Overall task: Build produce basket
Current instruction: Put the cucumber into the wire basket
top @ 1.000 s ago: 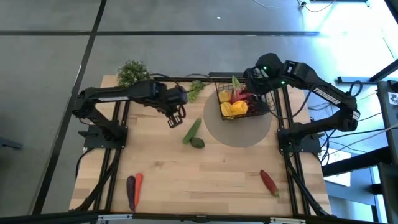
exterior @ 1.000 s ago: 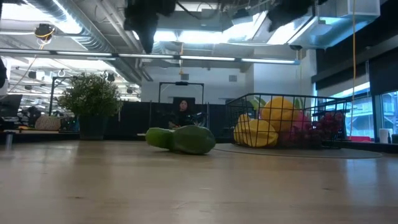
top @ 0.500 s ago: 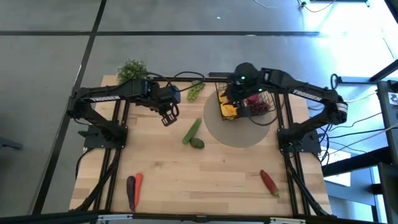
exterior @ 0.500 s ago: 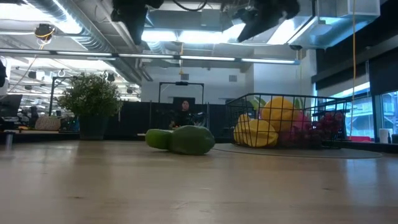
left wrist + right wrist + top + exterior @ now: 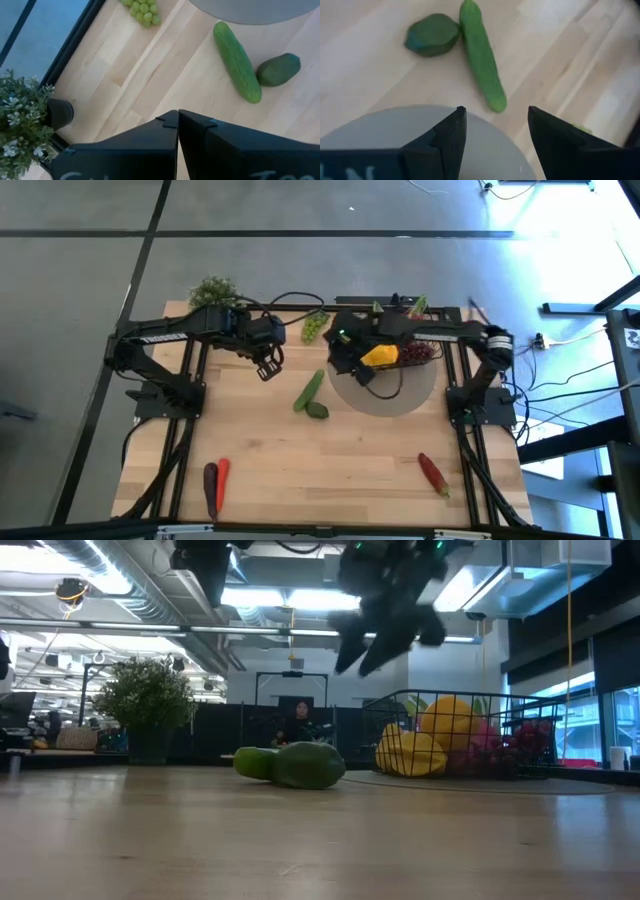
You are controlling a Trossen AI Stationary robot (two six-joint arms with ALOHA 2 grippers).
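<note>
The black wire basket (image 5: 452, 695) stands on a round grey mat (image 5: 395, 395) at the far right, holding a yellow pepper (image 5: 450, 720), a lemon (image 5: 410, 755) and purple grapes (image 5: 525, 745). In the high view my right arm hides most of it. My right gripper (image 5: 495, 125) is open and hangs above the mat's left edge, facing the cucumber (image 5: 310, 388) and the avocado (image 5: 317, 410), which lie side by side on the table. My left gripper (image 5: 177, 120) is shut and hovers left of the cucumber (image 5: 237, 62), near the green grapes (image 5: 315, 327).
A potted plant (image 5: 212, 295) stands at the far left corner. A carrot and an eggplant (image 5: 215, 480) lie near the front left, and a red chili (image 5: 432, 472) near the front right. Bare wood lies in the table's middle and near part.
My right arm has swung from beyond the basket's far right side across it toward the table's left and has come lower, ending over the mat's left edge, facing the cucumber. My left gripper has drifted a little toward the table's left. No produce has moved.
</note>
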